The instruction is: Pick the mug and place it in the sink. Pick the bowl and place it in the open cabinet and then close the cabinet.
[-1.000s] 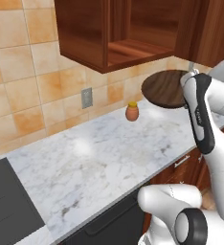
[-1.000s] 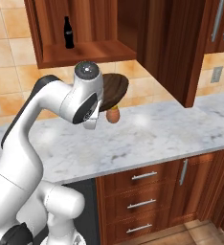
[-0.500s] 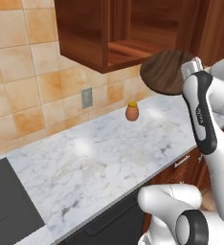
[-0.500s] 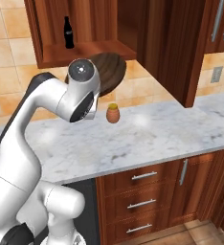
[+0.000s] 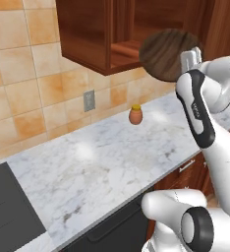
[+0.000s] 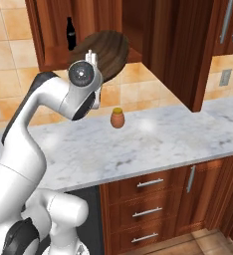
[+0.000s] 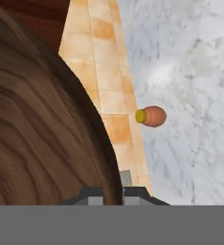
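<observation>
Your biggest surface is the white-and-grey marble countertop (image 5: 102, 167), running under a wall of orange-tan tiles (image 5: 18, 74). Above it hangs the dark reddish-brown wooden wall cabinet (image 5: 87, 34), its front open toward you; in the right base view its shelf (image 6: 56, 62) carries a small dark bottle (image 6: 70, 33) at the left. A dark cooktop (image 5: 9, 211) sits at the counter's left end in the left base view, and drawer fronts with silver handles (image 6: 151, 183) run below the counter.

Next down in size: the wide, round, dark brown wood-grain bowl (image 5: 166, 53). You have it up in the air, tilted on edge, level with the cabinet's lower edge and just in front of the opening. It is not inside yet. In the hand view its wood grain (image 7: 42, 134) takes up the left half.

The two-finger gripper (image 5: 191, 60) is clamped tight on the bowl's rim, jaws nearly together.

Smallest: an orange-brown jar with a yellow lid (image 6: 117, 118), upright on the counter near the tiled wall, below the bowl and well apart from it.
</observation>
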{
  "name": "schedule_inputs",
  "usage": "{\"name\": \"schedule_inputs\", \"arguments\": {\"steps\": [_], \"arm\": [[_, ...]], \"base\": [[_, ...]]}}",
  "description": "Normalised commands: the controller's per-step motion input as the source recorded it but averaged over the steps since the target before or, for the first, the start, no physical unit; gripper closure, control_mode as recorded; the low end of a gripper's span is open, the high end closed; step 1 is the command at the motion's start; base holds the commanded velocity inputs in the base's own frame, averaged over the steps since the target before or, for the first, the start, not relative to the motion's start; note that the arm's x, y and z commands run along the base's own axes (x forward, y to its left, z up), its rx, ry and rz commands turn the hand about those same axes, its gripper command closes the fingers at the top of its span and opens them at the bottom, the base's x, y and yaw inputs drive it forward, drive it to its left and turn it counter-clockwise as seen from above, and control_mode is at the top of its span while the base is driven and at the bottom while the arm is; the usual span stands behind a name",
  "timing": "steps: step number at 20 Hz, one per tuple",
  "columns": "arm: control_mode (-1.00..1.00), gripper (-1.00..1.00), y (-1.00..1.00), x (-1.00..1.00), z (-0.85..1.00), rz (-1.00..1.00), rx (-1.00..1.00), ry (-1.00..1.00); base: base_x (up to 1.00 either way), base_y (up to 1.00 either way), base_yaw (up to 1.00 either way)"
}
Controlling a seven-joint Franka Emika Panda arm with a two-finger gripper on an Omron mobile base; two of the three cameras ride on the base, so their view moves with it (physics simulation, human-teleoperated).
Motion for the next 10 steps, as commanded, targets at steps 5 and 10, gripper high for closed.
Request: {"name": "schedule_inputs", "arguments": {"steps": [5, 10], "arm": [[-1.0, 1.0, 0.01, 0.33, 0.61, 0.07, 0.04, -0.06], [-1.0, 1.0, 0.02, 0.33, 0.52, 0.25, 0.0, 0.01]], "base": [[0.0, 0.0, 0.0], [0.0, 0.0, 0.0]]}}
